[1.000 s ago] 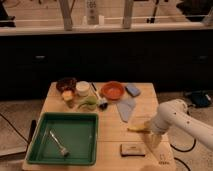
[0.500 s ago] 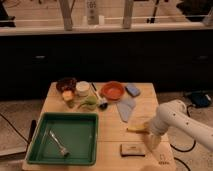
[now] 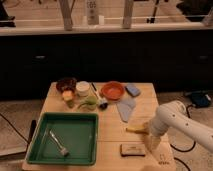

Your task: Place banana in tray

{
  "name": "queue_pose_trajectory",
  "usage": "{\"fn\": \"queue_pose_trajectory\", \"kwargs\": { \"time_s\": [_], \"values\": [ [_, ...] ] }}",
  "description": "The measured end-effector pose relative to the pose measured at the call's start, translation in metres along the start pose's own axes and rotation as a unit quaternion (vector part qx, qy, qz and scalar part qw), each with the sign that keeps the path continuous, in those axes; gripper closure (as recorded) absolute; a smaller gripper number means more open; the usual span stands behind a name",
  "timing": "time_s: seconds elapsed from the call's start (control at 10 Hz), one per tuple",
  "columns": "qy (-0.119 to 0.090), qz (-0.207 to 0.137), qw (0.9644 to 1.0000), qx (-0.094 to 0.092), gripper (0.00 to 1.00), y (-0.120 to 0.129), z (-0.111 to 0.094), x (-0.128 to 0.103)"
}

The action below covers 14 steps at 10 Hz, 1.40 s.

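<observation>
The banana (image 3: pixel 136 128) is a small pale yellow piece lying on the wooden table (image 3: pixel 112 135), right of the tray. The green tray (image 3: pixel 65 137) sits at the table's front left with a metal utensil (image 3: pixel 59 144) inside. My gripper (image 3: pixel 148 133) hangs at the end of the white arm (image 3: pixel 176 120) that comes in from the right. It is at the banana's right end, partly covering it.
A flat pale tan block with dark edges (image 3: pixel 132 149) lies near the front edge below the banana. An orange bowl (image 3: pixel 112 90), a blue sponge (image 3: pixel 132 90), a pale blue cloth (image 3: pixel 125 108), a dark bowl (image 3: pixel 66 84), a white cup (image 3: pixel 82 88) and green items (image 3: pixel 89 103) crowd the back.
</observation>
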Motion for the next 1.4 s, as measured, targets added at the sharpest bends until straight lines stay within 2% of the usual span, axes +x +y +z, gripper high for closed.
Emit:
{"fn": "queue_pose_trajectory", "kwargs": {
  "time_s": [0.2,0.4,0.8,1.1,1.3,1.4],
  "values": [
    [0.0,-0.001,1.0,0.001,0.2,0.0009,0.0003,-0.0001],
    [0.0,-0.001,1.0,0.001,0.25,0.0021,0.0012,-0.0002],
    [0.0,-0.004,1.0,0.002,0.21,0.0036,0.0027,-0.0022],
    [-0.003,0.004,1.0,0.002,0.48,0.0078,0.0025,0.002],
    [-0.008,0.005,1.0,0.003,0.51,0.0056,0.0028,0.0013],
    [-0.006,0.005,1.0,0.002,0.57,0.0092,0.0024,0.0018]
  ]
}}
